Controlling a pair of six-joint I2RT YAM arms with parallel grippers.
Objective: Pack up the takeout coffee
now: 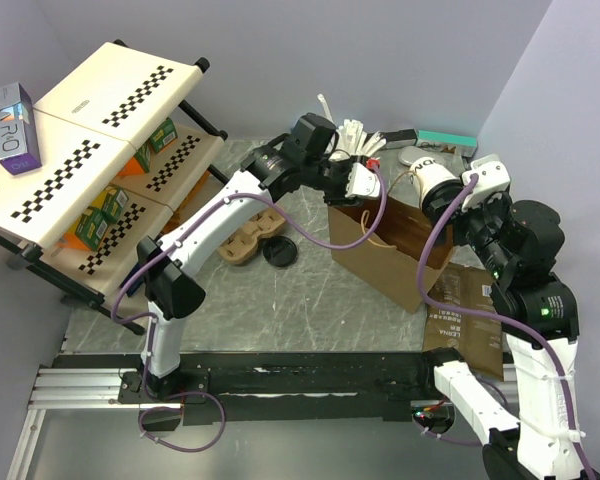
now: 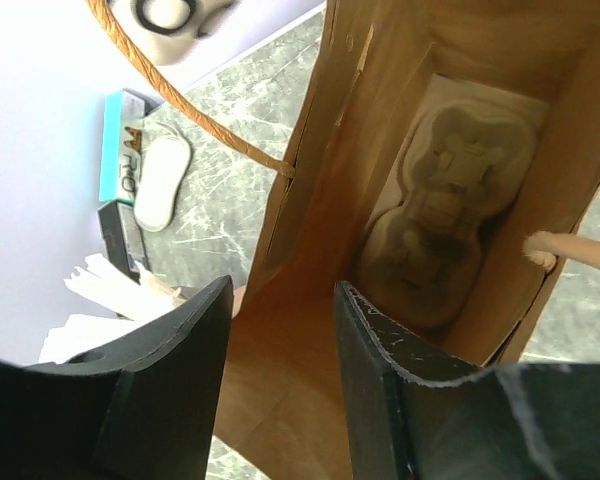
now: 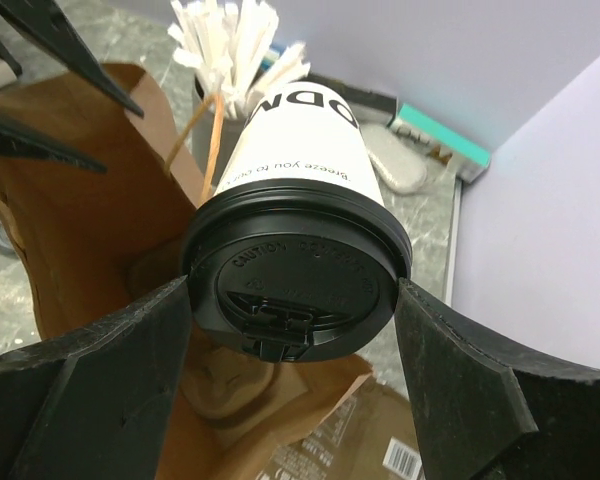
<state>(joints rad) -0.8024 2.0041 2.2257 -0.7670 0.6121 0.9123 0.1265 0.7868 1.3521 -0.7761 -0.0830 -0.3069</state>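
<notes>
The takeout coffee (image 1: 435, 180), a white paper cup with a black lid (image 3: 295, 270), lies tilted on its side in my right gripper (image 1: 467, 188). In the right wrist view the gripper (image 3: 292, 292) is shut on the cup (image 3: 300, 150) at the lid rim. It holds the cup above the right side of an open brown paper bag (image 1: 380, 245). My left gripper (image 1: 365, 185) is at the bag's top left edge. In the left wrist view this gripper (image 2: 280, 292) has its fingers apart over the bag's open mouth. A pulp cup carrier (image 2: 450, 200) lies at the bag's bottom.
A second pulp carrier (image 1: 248, 240) and a loose black lid (image 1: 280, 252) lie left of the bag. A dark cup of white sticks (image 1: 355, 135), a white oval object (image 1: 415, 155) and a teal box (image 1: 445, 140) stand behind. A shelf (image 1: 90, 150) is at left. A flat brown bag (image 1: 465, 315) lies at right.
</notes>
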